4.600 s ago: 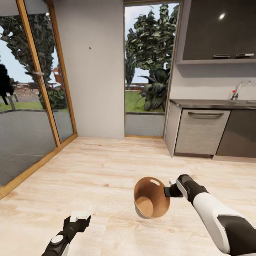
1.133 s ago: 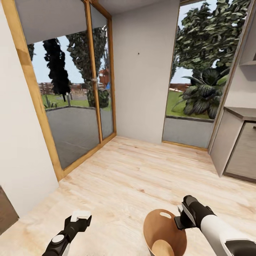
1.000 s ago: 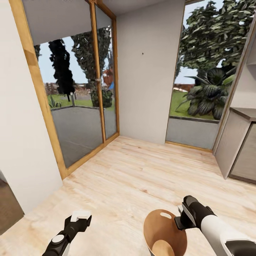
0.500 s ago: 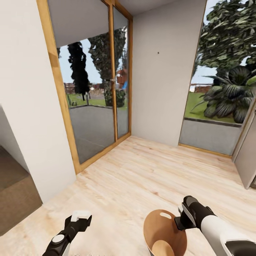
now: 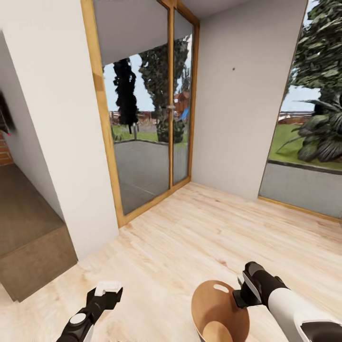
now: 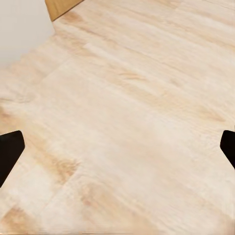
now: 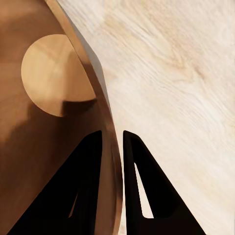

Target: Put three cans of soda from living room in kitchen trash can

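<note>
The tash can (image 5: 216,313), a round tapered bucket with a brown wood-look inside and an oval handle cut-out, hangs tilted low in the head view. My right gripper (image 5: 236,298) is shut on its rim. In the right wrist view the two dark fingers (image 7: 93,186) pinch the bucket's thin wall (image 7: 105,122), one inside and one outside, and the tash can (image 7: 44,98) holds nothing. My left gripper (image 5: 108,289) hovers over the pale wood floor at lower left, open; its fingertips (image 6: 9,154) stand wide apart with bare floor between them. The cans of soda are out of view.
Wood-framed glass doors (image 5: 142,118) stand ahead on the left, and a white wall corner (image 5: 61,142) juts out beside them. Past that corner a low brown cabinet and a bit of red brick (image 5: 4,152) show at far left. A window with plants (image 5: 313,118) is at right.
The camera has swung left: the kitchen cabinets have slid out of view on the right, and the wall corner and low brown cabinet have come in at left. Both arms keep their pose, bucket still held.
</note>
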